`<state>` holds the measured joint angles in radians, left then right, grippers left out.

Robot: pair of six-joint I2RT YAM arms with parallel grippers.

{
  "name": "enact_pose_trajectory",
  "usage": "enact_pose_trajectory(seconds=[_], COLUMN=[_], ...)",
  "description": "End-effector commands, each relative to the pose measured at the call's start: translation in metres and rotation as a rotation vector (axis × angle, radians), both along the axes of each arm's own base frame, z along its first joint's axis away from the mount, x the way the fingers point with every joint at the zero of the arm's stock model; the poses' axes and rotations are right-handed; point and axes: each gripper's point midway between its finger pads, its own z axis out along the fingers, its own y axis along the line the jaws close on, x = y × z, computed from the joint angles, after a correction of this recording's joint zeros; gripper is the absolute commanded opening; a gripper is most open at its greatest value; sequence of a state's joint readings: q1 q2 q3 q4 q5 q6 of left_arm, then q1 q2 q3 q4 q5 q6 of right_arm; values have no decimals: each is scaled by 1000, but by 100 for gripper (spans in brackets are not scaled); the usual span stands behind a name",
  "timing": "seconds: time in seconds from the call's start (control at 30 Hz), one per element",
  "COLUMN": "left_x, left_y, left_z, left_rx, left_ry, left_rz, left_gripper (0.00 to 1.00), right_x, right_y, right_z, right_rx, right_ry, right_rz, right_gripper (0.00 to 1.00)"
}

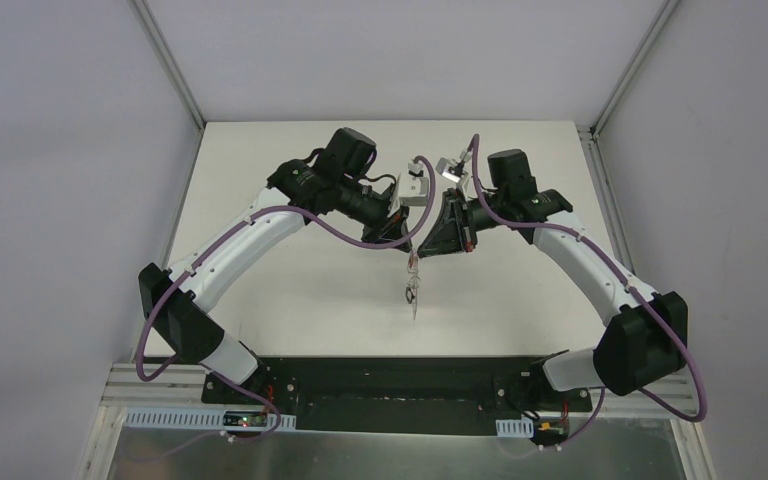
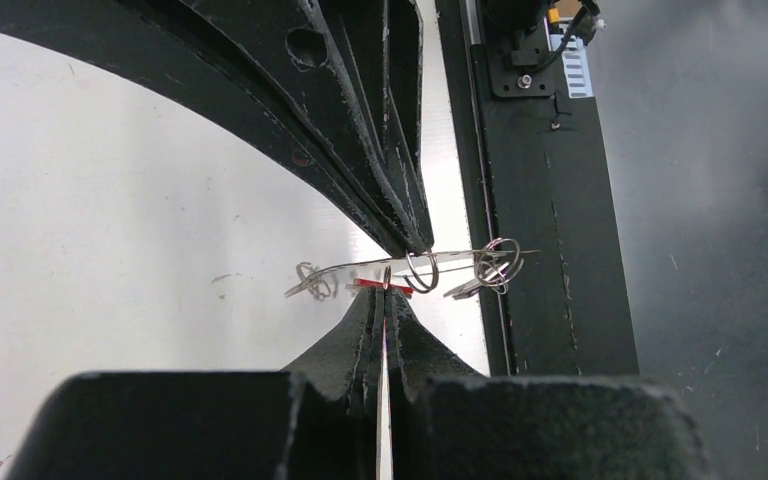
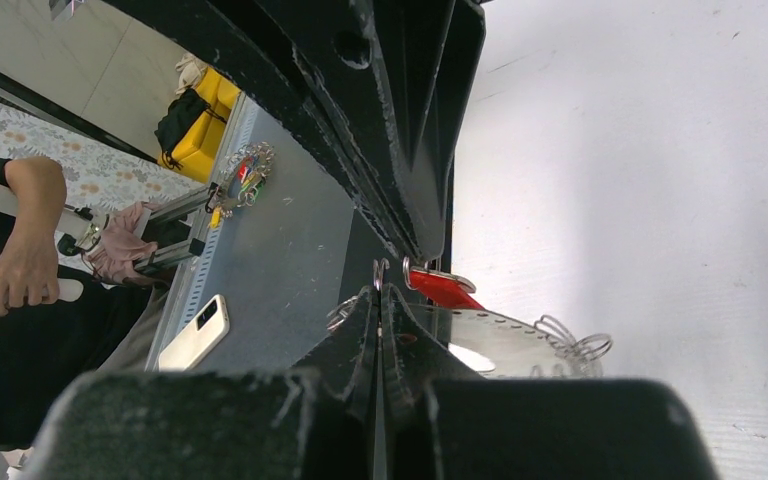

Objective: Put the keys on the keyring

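Note:
Both arms meet above the middle of the table. My left gripper [image 2: 385, 297] is shut on the red-headed key [image 2: 380, 285], whose red head [image 3: 442, 289] shows below the left fingertips in the right wrist view. My right gripper [image 3: 380, 292] is shut on the keyring [image 3: 505, 340], a thin grey band seen edge-on [image 2: 360, 264], with small wire loops [image 2: 498, 262] along it. The key sits right beside one loop [image 2: 420, 270]. In the top view the keyring [image 1: 413, 288] hangs below the two touching grippers. A small metal piece [image 2: 463, 290] dangles from one loop.
The black base plate [image 2: 550, 200] runs along the table's near edge, with a grey metal bench [image 3: 280, 250] beyond it. On the bench lie a phone [image 3: 195, 335] and another bunch of keys [image 3: 245, 175]. A person's arm [image 3: 20, 260] is beside it.

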<state>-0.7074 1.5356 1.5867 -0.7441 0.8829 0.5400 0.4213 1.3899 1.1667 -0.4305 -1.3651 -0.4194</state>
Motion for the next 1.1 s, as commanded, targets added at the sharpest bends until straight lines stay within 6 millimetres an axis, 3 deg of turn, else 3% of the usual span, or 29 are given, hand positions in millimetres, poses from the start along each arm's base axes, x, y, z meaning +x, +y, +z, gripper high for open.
enact_pose_trajectory(seconds=[0.0,1.07], left_x=[-12,-26], left_y=[-2,5], left_z=[14,17], left_rx=[-55,-76], left_ry=[8,12], left_rz=[-43,-95], left_gripper=[0,0], right_x=[-7,16], right_y=[-3,-9], right_z=[14,10], right_rx=[39,22], right_ry=[-40,-2], right_rz=[18,-79], right_gripper=[0,0])
